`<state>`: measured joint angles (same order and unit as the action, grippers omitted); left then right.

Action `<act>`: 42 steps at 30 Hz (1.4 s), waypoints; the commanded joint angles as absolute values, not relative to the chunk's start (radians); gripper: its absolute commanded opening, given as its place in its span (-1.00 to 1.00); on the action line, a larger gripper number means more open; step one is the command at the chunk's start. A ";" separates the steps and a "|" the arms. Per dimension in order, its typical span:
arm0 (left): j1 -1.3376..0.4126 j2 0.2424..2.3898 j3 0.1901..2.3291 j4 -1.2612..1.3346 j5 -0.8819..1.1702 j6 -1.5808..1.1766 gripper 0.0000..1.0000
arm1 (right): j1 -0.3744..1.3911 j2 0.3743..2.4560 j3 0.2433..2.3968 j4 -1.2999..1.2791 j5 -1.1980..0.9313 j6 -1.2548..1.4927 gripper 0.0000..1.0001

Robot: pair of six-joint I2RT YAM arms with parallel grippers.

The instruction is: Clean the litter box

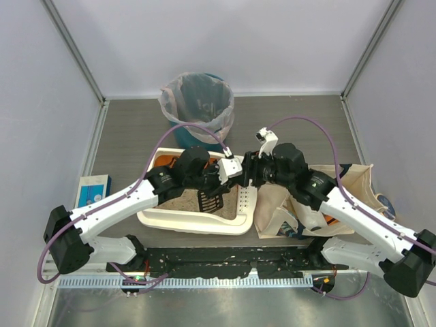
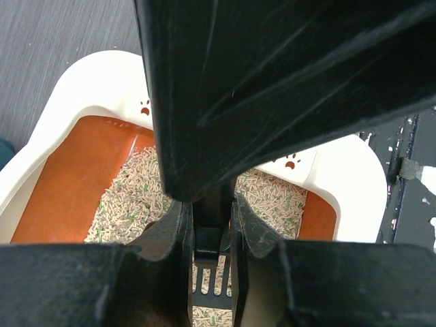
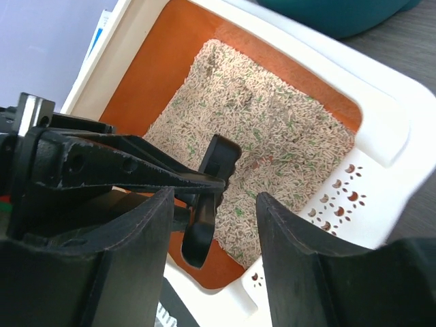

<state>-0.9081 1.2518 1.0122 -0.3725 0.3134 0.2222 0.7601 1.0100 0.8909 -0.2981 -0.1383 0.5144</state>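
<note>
Litter box [image 1: 184, 223] on the counter [image 1: 122, 129], just ahead of the arm bases, with a cloth bag [image 1: 279, 204] at its right. Above the litter [image 3: 272, 129], the left tool [image 2: 210, 231] clamps a black scoop [image 2: 211, 289]; the right tool [image 3: 214, 196] hovers alongside, jaws apart. A lined bin [image 1: 197, 102] stands behind.
</note>
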 commanded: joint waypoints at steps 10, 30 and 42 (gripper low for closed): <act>-0.911 1.220 1.034 -0.357 0.302 0.244 -1.00 | 0.762 1.074 0.845 -0.216 -0.270 0.529 -0.78; -0.712 1.097 1.051 -0.241 0.285 -0.203 0.97 | 0.761 0.792 0.680 -0.098 0.161 0.712 -0.98; -0.416 0.907 1.086 -0.698 -0.157 -0.368 1.00 | 0.772 0.880 0.837 -0.261 0.195 0.678 -0.98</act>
<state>-0.5159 0.9066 1.0515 -0.4904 -0.0425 -0.3080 0.7624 0.8532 0.7349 -0.2222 0.1677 0.6964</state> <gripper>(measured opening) 0.995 0.209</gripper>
